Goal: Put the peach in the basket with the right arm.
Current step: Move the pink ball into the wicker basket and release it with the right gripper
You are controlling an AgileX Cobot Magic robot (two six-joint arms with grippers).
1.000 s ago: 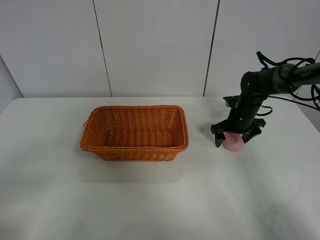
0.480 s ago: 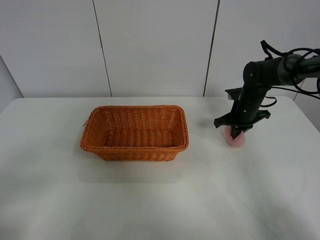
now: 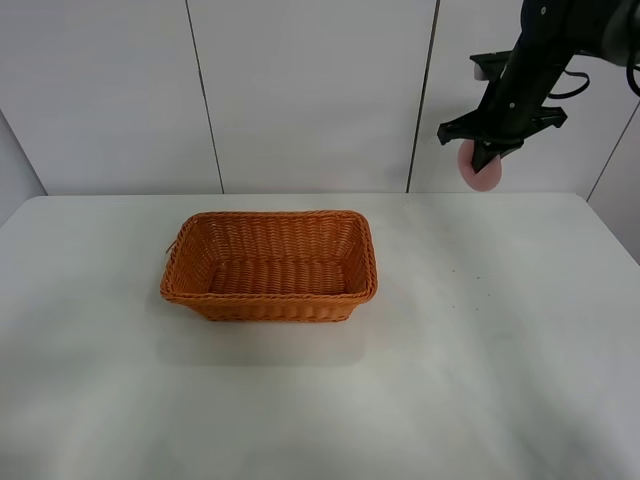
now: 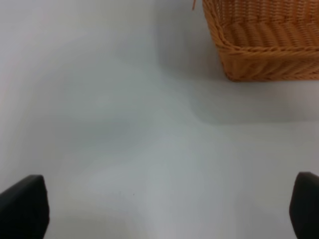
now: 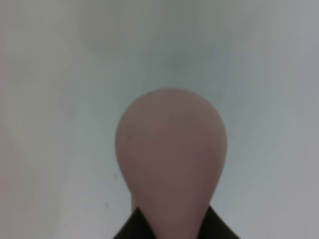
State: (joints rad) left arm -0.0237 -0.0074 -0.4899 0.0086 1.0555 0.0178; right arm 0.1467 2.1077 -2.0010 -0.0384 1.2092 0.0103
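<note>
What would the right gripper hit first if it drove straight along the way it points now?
Likely the bare table, right of the basket. The right gripper points down, shut on the peach, and its wrist view shows only white surface beyond the fruit. Depth is unclear.

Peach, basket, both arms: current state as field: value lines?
peach: clear of the table, held in the right arm's jaws
right arm: raised high, off to the right of the basket in the exterior view
basket: upright on the table, nothing in it
left jaws: open, facing the table beside a basket corner
task status: peach not yet in basket
</note>
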